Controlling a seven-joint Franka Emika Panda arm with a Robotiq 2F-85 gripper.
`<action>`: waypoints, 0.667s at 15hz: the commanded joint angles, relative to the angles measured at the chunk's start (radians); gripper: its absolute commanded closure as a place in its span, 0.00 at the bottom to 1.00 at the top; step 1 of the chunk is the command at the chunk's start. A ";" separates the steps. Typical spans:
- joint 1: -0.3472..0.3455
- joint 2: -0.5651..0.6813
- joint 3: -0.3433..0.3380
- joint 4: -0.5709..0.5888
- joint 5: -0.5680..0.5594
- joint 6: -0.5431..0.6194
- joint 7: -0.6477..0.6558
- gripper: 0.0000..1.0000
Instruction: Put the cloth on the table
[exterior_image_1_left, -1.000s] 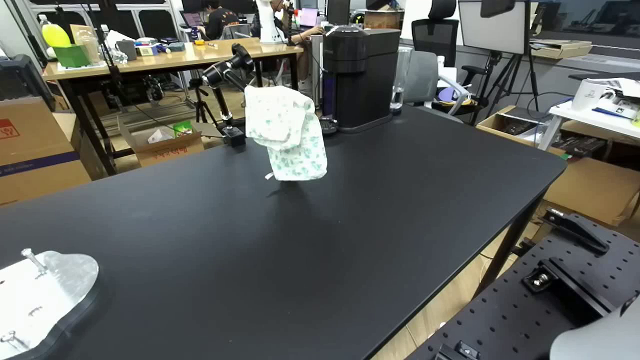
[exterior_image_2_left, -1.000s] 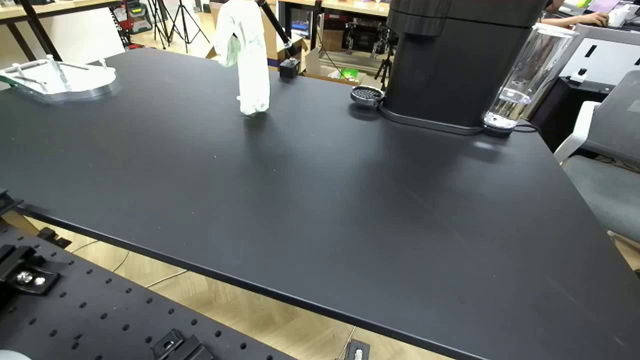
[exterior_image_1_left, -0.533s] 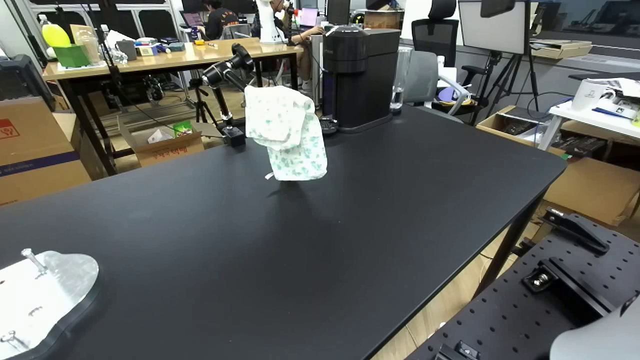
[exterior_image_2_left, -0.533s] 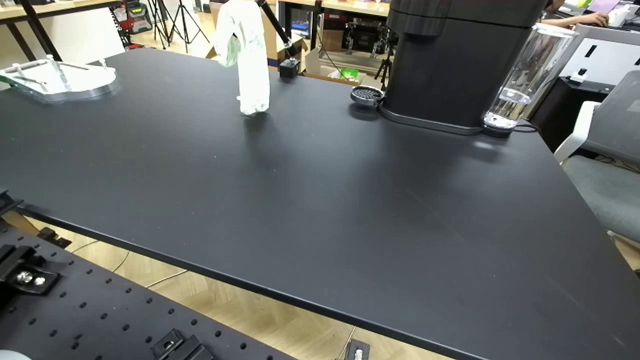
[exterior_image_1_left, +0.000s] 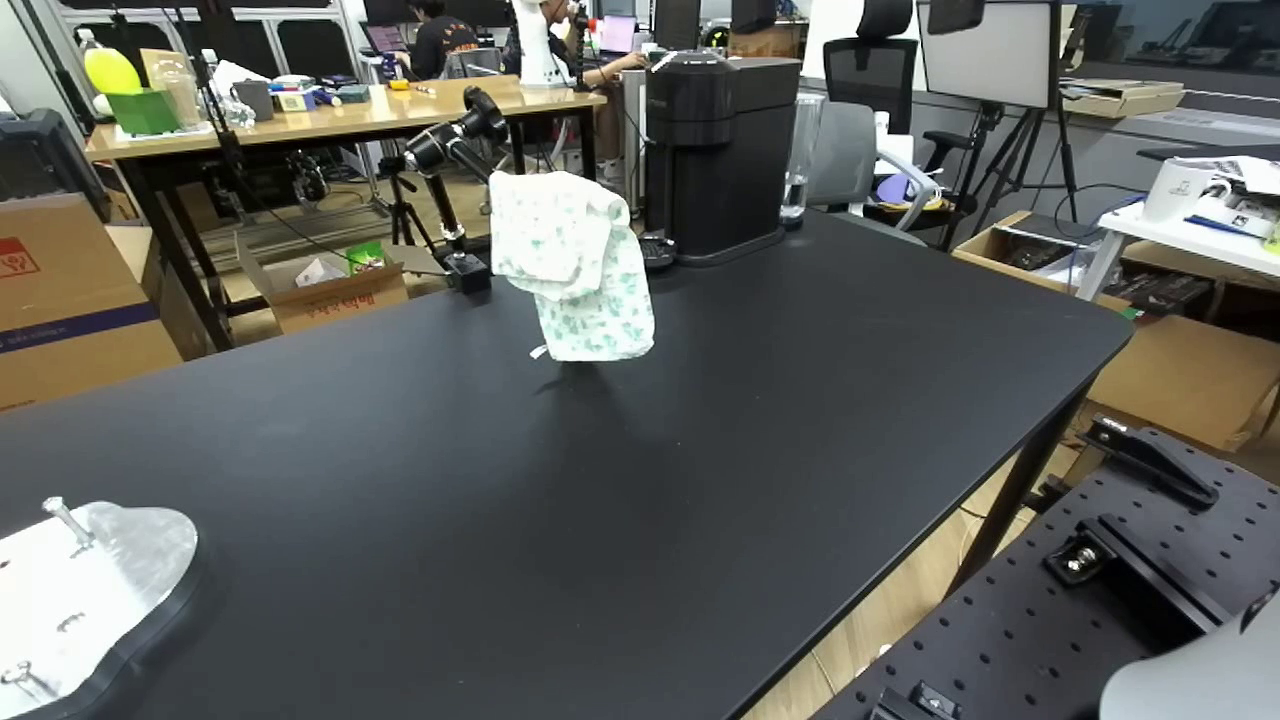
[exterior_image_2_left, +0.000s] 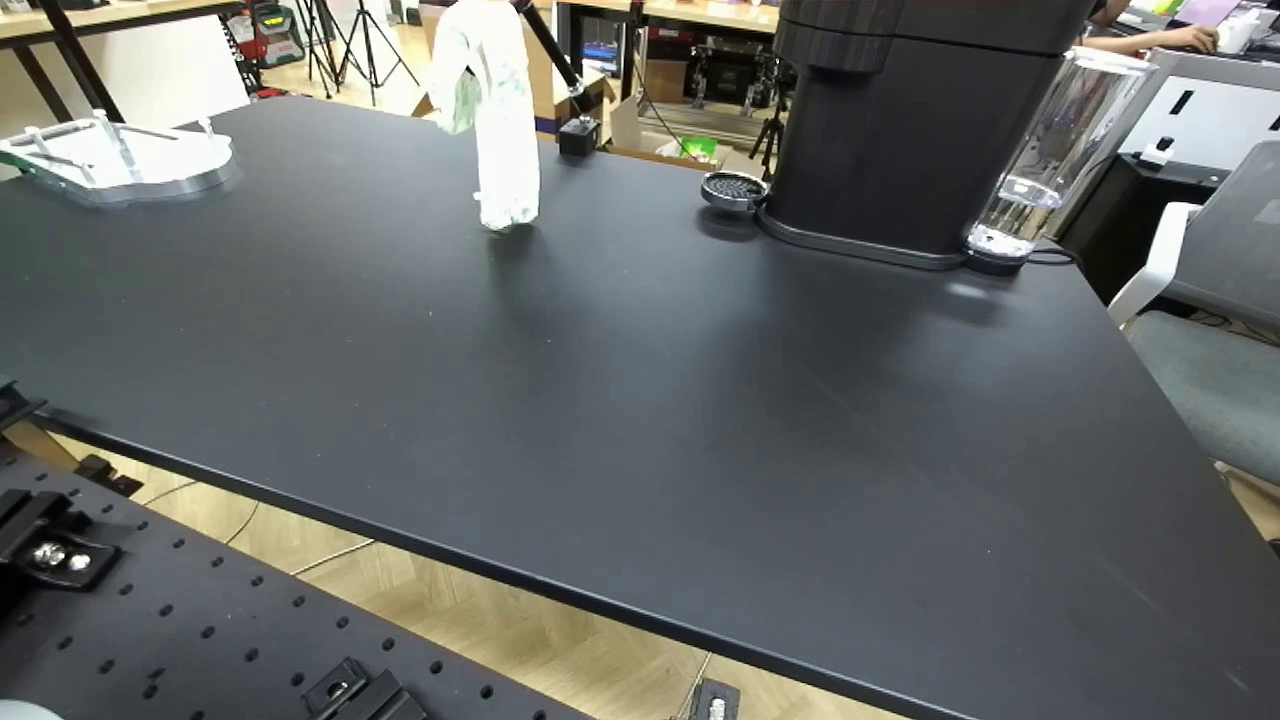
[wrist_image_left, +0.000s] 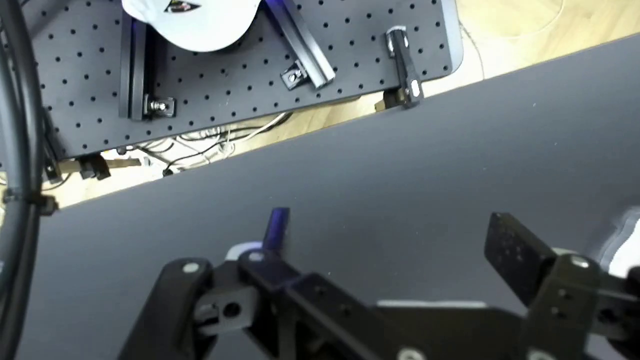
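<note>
Cloth (exterior_image_1_left: 577, 264) hangs roughly upright lengthwise, lower end toward the table (exterior_image_1_left: 560, 540).

The place looks like a robotics lab with an office side. In the wrist view, the robot's white base (wrist_image_left: 210, 22) sits over a holed board (wrist_image_left: 220, 90) with rails (wrist_image_left: 302, 45) fastened to it, and cables (wrist_image_left: 19, 165) run down one edge. Tripods (exterior_image_1_left: 402, 195) show in both exterior views, as does a jointed mount (exterior_image_1_left: 443, 208) at the far side of the black table (exterior_image_1_left: 650, 500). Boxes (exterior_image_1_left: 340, 302), some open, stand near it, and a bench (exterior_image_1_left: 480, 97) farther back is littered with small items (exterior_image_1_left: 296, 101). The office side shows in the people (exterior_image_1_left: 440, 45) beyond the bench, one facing a laptop (exterior_image_1_left: 385, 38), and in a mesh chair (exterior_image_1_left: 872, 75). A coffee maker (exterior_image_1_left: 720, 160) on the table adds a kitchen touch.
</note>
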 joint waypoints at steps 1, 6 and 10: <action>-0.041 0.085 0.005 0.046 -0.098 0.096 -0.050 0.00; -0.056 0.306 -0.013 0.149 -0.197 0.306 -0.113 0.00; -0.043 0.519 -0.050 0.311 -0.236 0.326 -0.196 0.00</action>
